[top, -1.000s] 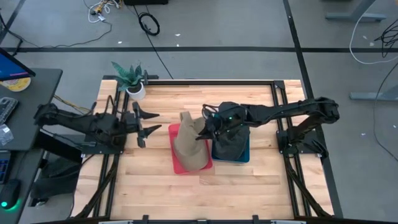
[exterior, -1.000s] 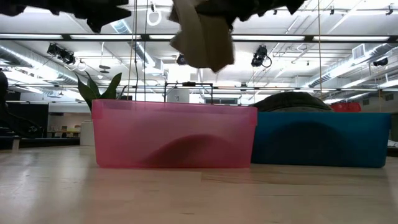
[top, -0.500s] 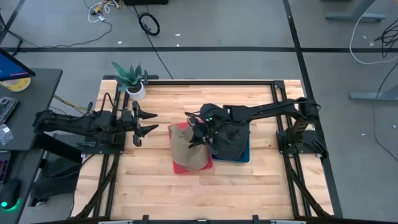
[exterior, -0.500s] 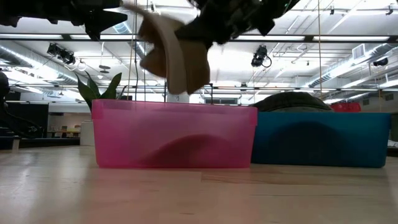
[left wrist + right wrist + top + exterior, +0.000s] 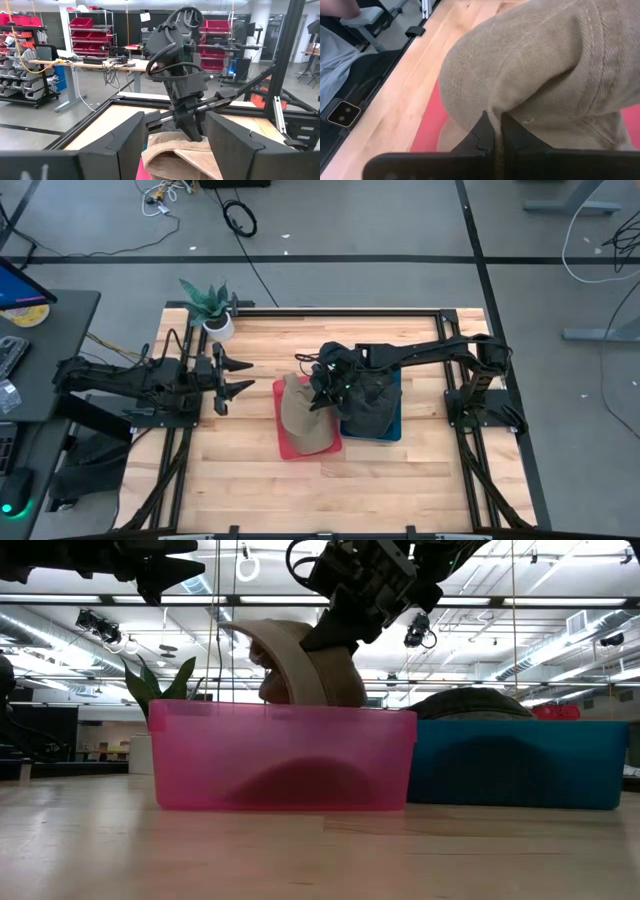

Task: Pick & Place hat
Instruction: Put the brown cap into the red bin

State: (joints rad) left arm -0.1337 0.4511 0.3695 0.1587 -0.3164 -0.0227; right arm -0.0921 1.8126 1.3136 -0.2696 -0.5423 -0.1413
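Observation:
A tan corduroy hat (image 5: 303,418) sits low in the pink bin (image 5: 283,448), its crown showing above the bin's rim in the low view (image 5: 300,665). My right gripper (image 5: 320,393) reaches over from the table's right and is shut on the hat. In the right wrist view the hat (image 5: 545,65) fills the picture above the pink bin floor (image 5: 427,120). My left gripper (image 5: 233,379) hovers open at the table's left, pointing level toward the bins with nothing between its fingers. My right gripper pinches a raised fold of the hat's cloth (image 5: 494,116) between its two fingers (image 5: 481,131). It comes slanting down from the table's right side. The hat hangs below the fingers with its lower part inside the pink bin.
A blue bin (image 5: 392,430) holding a dark hat (image 5: 368,405) stands directly against the pink bin's right side. A potted plant (image 5: 212,308) stands at the far left corner. Metal frame rails (image 5: 455,380) run along the table's sides.
My right gripper has come down and a little toward the table's left, tipping its fingers downward, still shut on the tan hat. The hat, which hung well above the pink bin, has sunk into it.

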